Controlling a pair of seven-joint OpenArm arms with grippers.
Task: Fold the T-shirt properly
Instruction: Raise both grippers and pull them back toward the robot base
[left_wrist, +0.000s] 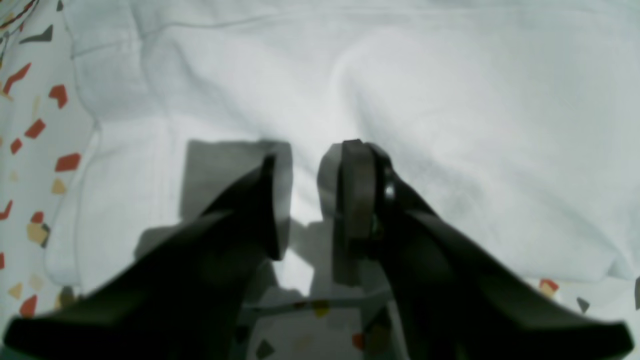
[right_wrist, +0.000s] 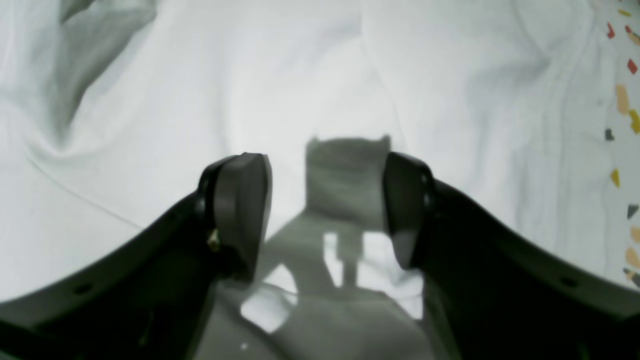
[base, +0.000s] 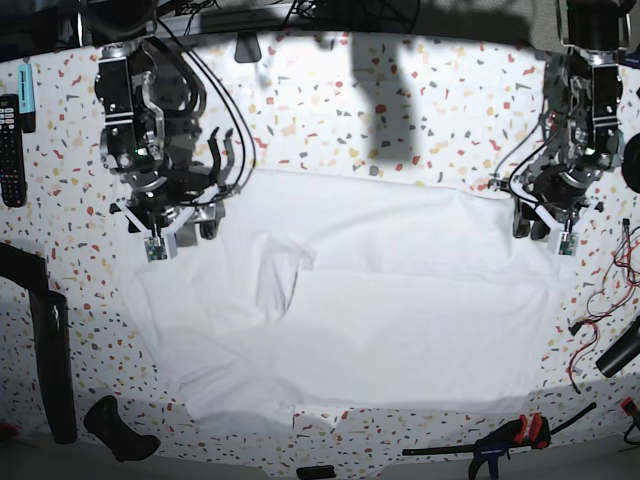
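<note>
Left wrist view: the left gripper (left_wrist: 305, 200) hangs over the large plain white short-sleeved cloth T-shirt (left_wrist: 400, 100), its two dark fingers parted by a narrow gap with nothing between them. The cloth spreads ahead of the tips and to both sides. Beneath and behind the fingers a hem edge shows, with the white tabletop speckled with coloured chips (left_wrist: 30, 150) beyond it and off to the left. Whether the tips touch the cloth is hard to say, since the picture is soft there.

Right wrist view: the right gripper (right_wrist: 327, 205) has its fingers spread wide and empty. Wrinkled shirt cloth fills nearly everything ahead of and below it, with a raised fold far ahead to the left. The speckled tabletop shows only as a strip at the far right.

Base view: the shirt lies mostly spread across the table, with one small flap turned over just beyond the right gripper (base: 185, 220) towards the middle. The left gripper (base: 545, 222) sits at the opposite upper corner of the cloth. Each gripper is at or just over the shirt's far edge. I judge the folding barely begun: no full fold is made, so the sleeves and body are all left to do.
</note>
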